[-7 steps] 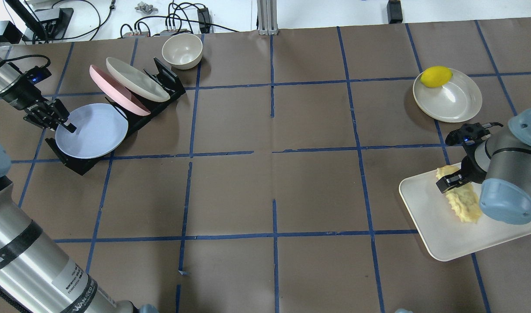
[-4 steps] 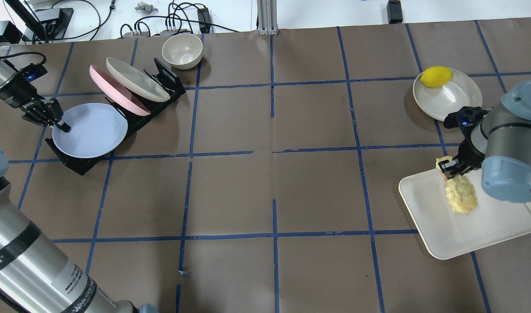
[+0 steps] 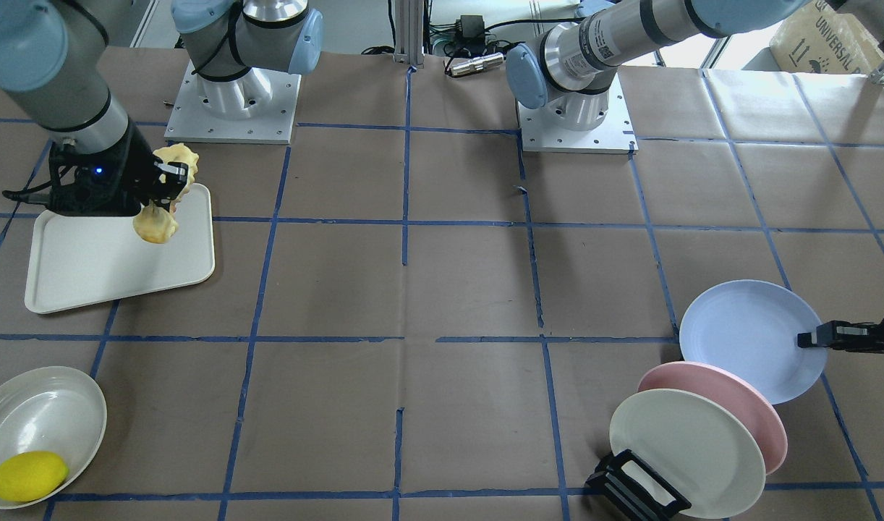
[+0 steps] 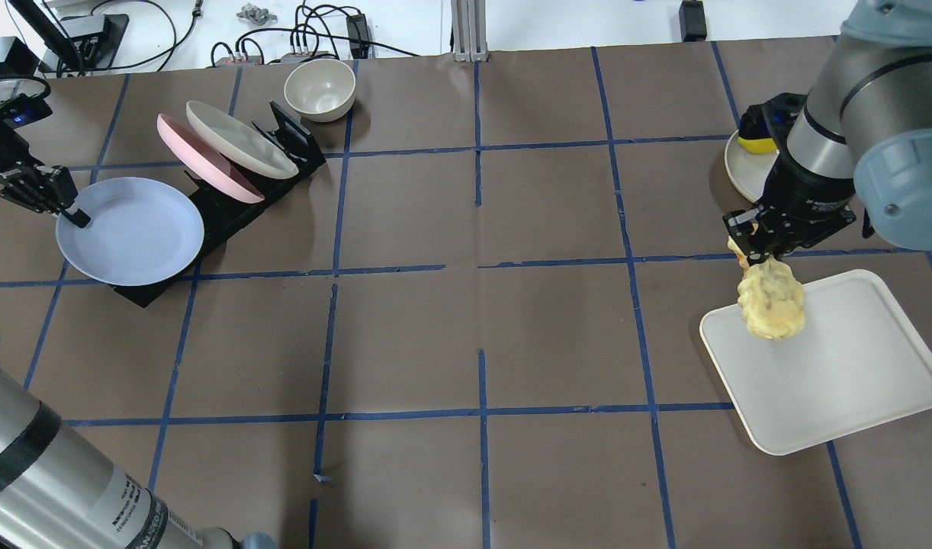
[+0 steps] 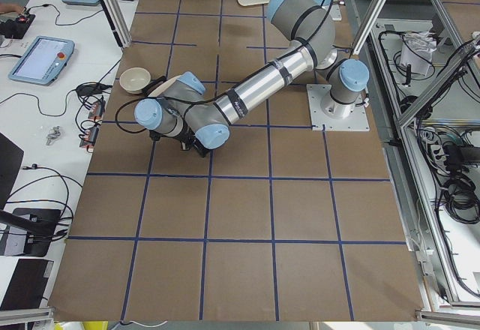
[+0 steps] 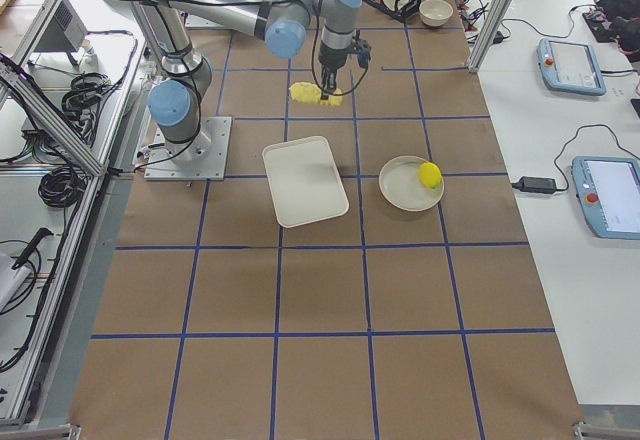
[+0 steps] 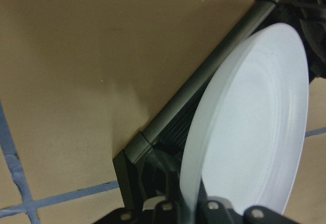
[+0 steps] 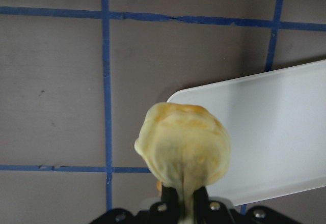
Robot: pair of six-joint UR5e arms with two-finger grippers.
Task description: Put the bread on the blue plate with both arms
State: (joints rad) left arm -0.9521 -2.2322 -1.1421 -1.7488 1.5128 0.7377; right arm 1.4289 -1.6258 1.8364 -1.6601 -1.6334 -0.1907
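White tray point(image 4: 840, 366) flat on brown tabletop point(image 4: 481, 320). Lemon point(image 3: 28, 475) lying in cream dish point(image 3: 48, 409). Pink plate point(image 4: 199, 158) and cream-white plate point(image 4: 241, 139) tilted in black rack point(image 4: 237, 213); cream bowl point(image 4: 319, 89) nearby.

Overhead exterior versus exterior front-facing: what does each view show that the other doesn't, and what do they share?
Only overhead: the cream bowl beyond the plate rack. Only front-facing: both arm bases and the whole lemon, which the right arm mostly hides overhead. Both: the right claw shut on the dangling bread by the white tray, and the left claw pinching the rim of the blue plate.
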